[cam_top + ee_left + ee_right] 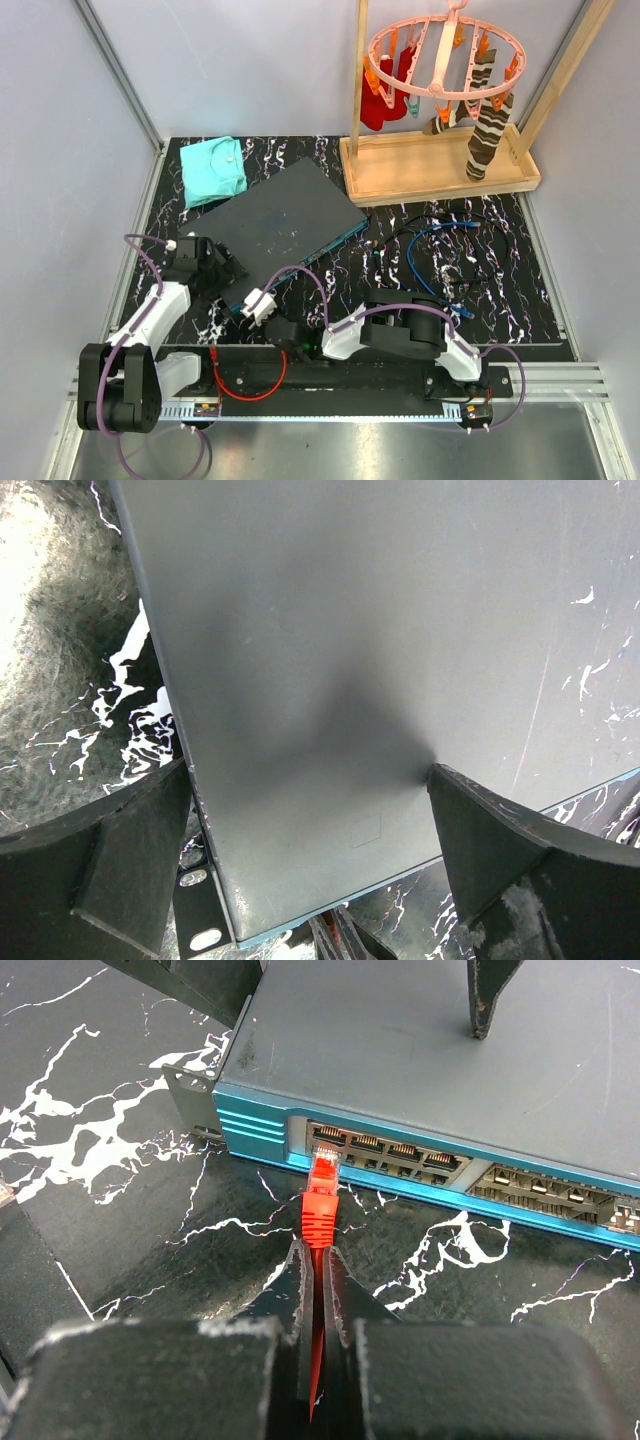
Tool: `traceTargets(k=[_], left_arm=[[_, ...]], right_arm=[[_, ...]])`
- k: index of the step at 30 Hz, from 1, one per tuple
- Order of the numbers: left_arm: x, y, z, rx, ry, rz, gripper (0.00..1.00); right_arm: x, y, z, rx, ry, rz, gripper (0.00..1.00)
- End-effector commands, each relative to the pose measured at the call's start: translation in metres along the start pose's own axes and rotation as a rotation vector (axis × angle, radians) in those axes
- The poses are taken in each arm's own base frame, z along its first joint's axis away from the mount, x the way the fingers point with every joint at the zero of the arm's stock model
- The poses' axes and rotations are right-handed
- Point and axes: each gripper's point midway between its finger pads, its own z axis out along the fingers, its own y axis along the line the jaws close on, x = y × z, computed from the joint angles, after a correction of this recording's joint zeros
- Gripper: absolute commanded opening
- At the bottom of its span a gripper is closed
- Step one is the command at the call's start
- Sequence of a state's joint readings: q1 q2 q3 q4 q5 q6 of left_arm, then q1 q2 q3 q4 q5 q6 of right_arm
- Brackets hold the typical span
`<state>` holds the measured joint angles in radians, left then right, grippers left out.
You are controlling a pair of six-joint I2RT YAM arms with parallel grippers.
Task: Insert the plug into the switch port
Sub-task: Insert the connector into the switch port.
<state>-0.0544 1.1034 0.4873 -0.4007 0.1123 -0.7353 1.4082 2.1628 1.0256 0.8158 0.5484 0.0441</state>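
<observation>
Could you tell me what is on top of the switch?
Nothing lies there; only one finger of the left gripper reaches over the switch. Under its tip, contact is hidden.

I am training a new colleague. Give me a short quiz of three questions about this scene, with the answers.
1. True or false: the right gripper is shut on the red plug.
2. In the right wrist view, the plug's tip is at which socket of the switch? A: the leftmost. B: the rightmost. C: none, it lies far from the switch.
3. Fill in: the left gripper stands ____ over a corner of the switch.
Key: 1 true; 2 A; 3 open.
</observation>
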Motion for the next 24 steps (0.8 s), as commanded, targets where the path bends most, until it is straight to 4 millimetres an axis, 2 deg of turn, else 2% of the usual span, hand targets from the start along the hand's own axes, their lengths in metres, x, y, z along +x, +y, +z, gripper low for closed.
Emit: traceTargets(k=[1,7,12,18,22,24], left_arm=[[0.108,-0.023,-0.012,0.192,0.455,0.075,0.87],[0.111,-0.024,-0.013,0.198,0.461,0.081,0.86],[0.112,-0.024,-0.013,0.199,0.467,0.085,0.86],[0.114,-0.026,-0.015,0.210,0.473,0.095,0.85],[0.117,-0.028,-0.017,0.219,0.480,0.095,0.85],[0.119,-0.027,-0.018,0.219,0.487,0.096,0.84]], right_arm=[[-0.102,-0.044,0.024,0.142,-0.243,0.159,0.00],[-0.126,-0.057,0.020,0.158,-0.296,0.208,0.00],[-0.137,-0.055,0.023,0.142,-0.318,0.219,0.00],[-0.123,-0.044,0.036,0.113,-0.298,0.202,0.00],[-0.110,-0.048,0.044,0.129,-0.283,0.194,0.00],[-0.110,-0.054,0.047,0.141,-0.285,0.198,0.00]])
